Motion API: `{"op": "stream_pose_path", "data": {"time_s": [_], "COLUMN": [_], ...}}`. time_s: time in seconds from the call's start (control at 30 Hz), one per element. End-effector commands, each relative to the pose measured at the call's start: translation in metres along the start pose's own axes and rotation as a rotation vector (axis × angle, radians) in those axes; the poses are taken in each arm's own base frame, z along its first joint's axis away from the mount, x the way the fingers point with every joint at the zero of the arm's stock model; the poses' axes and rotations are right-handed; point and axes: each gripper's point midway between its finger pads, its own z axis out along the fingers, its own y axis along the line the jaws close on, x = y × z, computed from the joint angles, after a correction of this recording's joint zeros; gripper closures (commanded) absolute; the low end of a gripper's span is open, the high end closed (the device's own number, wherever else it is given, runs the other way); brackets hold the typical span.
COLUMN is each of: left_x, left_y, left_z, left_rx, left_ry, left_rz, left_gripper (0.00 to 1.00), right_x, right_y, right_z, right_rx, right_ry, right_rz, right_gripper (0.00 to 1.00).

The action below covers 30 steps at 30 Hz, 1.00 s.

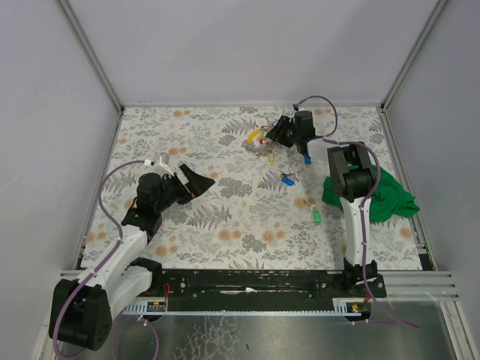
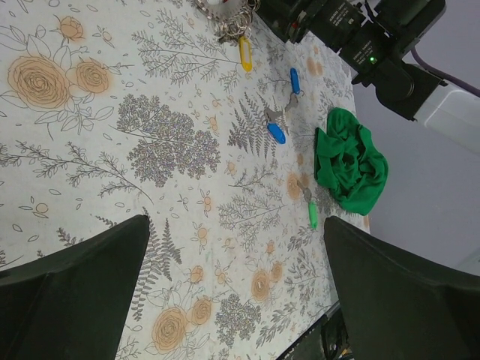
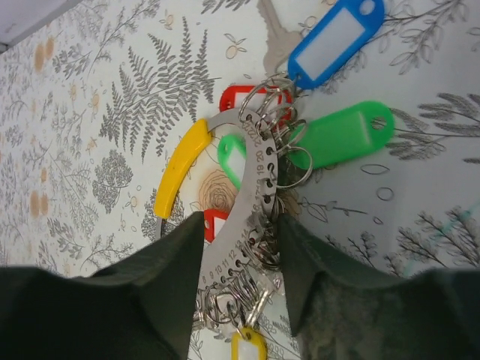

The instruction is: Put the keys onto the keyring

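We're over the floral table (image 1: 225, 225), and the big green cloth (image 1: 382, 196) is bunched at its right edge, just beside the right arm (image 1: 352, 180). The left arm (image 1: 142, 206) hangs above the left half, its jaws spread wide with nothing between them. Over at the far side, the right jaws are closing on the keyring (image 3: 255, 187), around its grey numbered band, with tagged keys (image 3: 341, 135) fanned around it in blue, green, red and yellow. Loose between ring and cloth we spot two blue keys (image 2: 277, 133) and, nearer the arms' bases, one green key (image 2: 312, 214)
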Motion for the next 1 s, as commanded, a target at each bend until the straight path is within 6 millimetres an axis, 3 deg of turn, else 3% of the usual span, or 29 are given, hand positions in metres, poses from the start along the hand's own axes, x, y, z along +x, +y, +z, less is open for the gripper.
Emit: {"op": "stream_pose_path", "data": {"time_s": [0.0,0.17,0.37,0.67,0.83,0.97], "left_x": [-0.005,-0.001,0.004,0.017,0.025,0.033], "left_y": [-0.008,-0.006,0.0,0.012,0.007,-0.005], "left_z": [0.006,0.008,0.01,0.018,0.029,0.041], "left_rx": [0.044,0.039,0.034,0.051,0.103,0.173], "left_ry": [-0.036,-0.028,-0.032,-0.011,0.038,0.098], "left_rz": [0.014,0.018,0.014,-0.015,-0.038,-0.082], "left_gripper": [0.01,0.01,0.01,0.03,0.08,0.14], "right_x": [0.053,0.062,0.067,0.088,0.102,0.114], "right_y": [-0.007,0.006,0.049,0.096,0.111,0.122], "right_z": [0.008,0.003,-0.03,-0.107,-0.142,-0.158], "right_rx": [0.017,-0.04,-0.225,-0.428,-0.481,-0.512], "right_ry": [0.161,0.19,0.195,0.189,0.182,0.186], "right_rz": [-0.011,-0.043,-0.08,-0.099,-0.128,-0.159], "right_gripper": [0.55,0.83,0.99,1.0,1.0,1.0]}}
